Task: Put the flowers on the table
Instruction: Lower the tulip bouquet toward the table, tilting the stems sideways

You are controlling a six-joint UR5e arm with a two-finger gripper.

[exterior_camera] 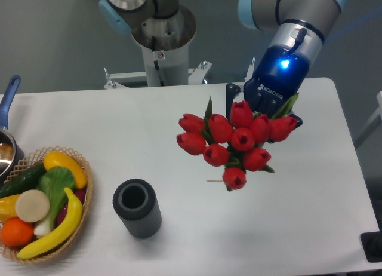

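The flowers, a bunch of red tulips with green leaves, hang over the right middle of the white table with the blooms facing the camera. Their stems are hidden behind the blooms. My gripper reaches in from the upper right, directly behind the bunch, with a blue light on its wrist. It appears shut on the stems and holds the bunch above the tabletop. One dark finger shows at the left of the gripper body.
A dark grey ribbed cylinder vase stands upright and empty at the front left of centre. A wicker basket of fruit and vegetables sits at the front left edge. A pot with a blue handle is at the far left. The arm's base stands behind the table.
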